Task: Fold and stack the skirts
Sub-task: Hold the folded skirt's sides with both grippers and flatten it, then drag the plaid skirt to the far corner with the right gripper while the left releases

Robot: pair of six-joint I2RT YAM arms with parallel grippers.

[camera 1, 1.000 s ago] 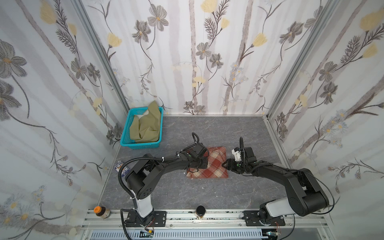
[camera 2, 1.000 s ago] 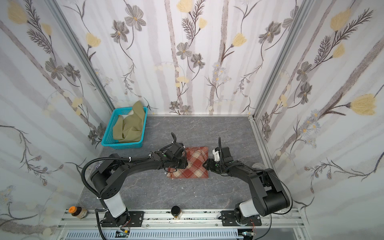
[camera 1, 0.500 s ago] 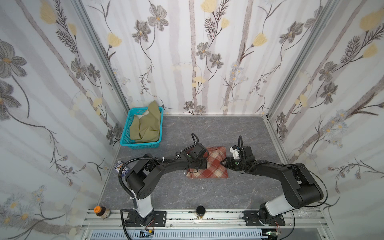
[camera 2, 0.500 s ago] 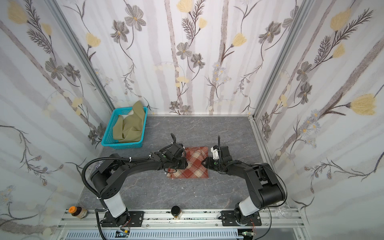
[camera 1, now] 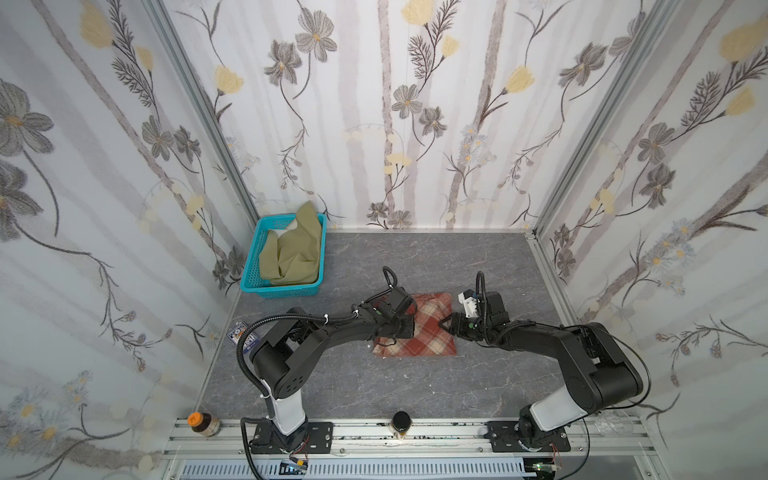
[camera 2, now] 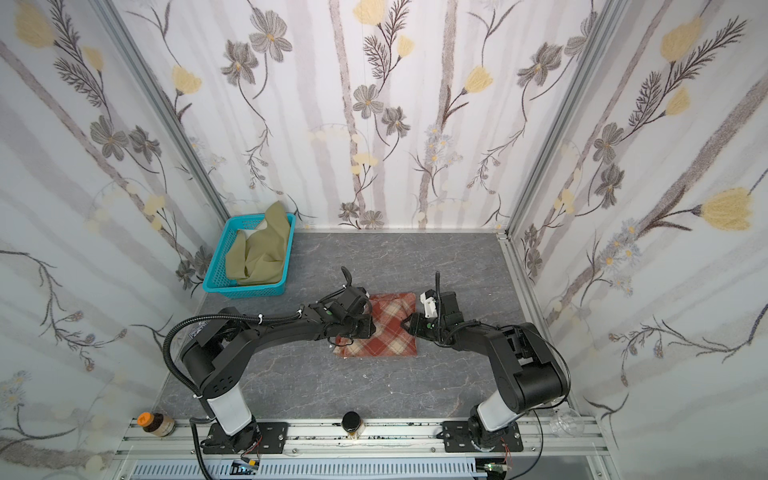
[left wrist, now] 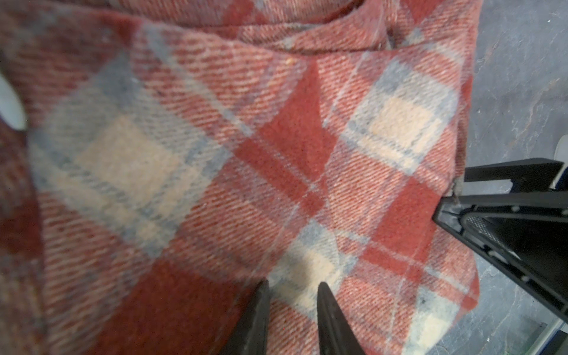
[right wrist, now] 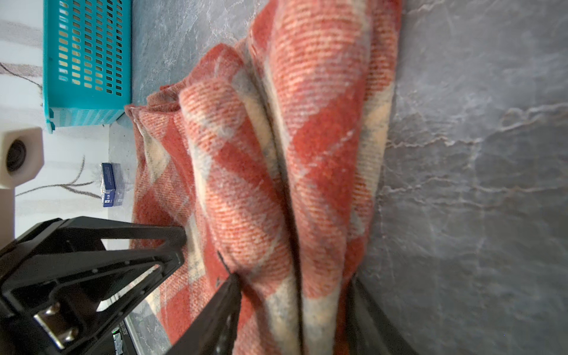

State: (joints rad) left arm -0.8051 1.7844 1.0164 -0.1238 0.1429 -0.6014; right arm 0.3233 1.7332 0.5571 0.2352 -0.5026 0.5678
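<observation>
The rust-red and cream plaid cloth skirt [camera 1: 426, 332] lies folded into a rough rectangle in the middle of the grey marbled tabletop [camera 1: 415, 386]. In both top views the left arm's wrist hides its left part. The left gripper [left wrist: 292, 295] rests its tips on the plaid with a narrow gap between them; I cannot tell whether a fold is pinched. The right gripper [right wrist: 295, 276] clasps the skirt's bunched right edge, with thick layers filling its jaws. The weave is coarse twill with grey-blue lines.

The plain olive-green cloth skirt [camera 1: 293, 253] sits crumpled in the turquoise plastic mesh basket [camera 1: 278, 291] at the back left corner, spilling over its rim. A small blue printed box [right wrist: 109, 184] lies by the left wall, and its lettering is too small to read.
</observation>
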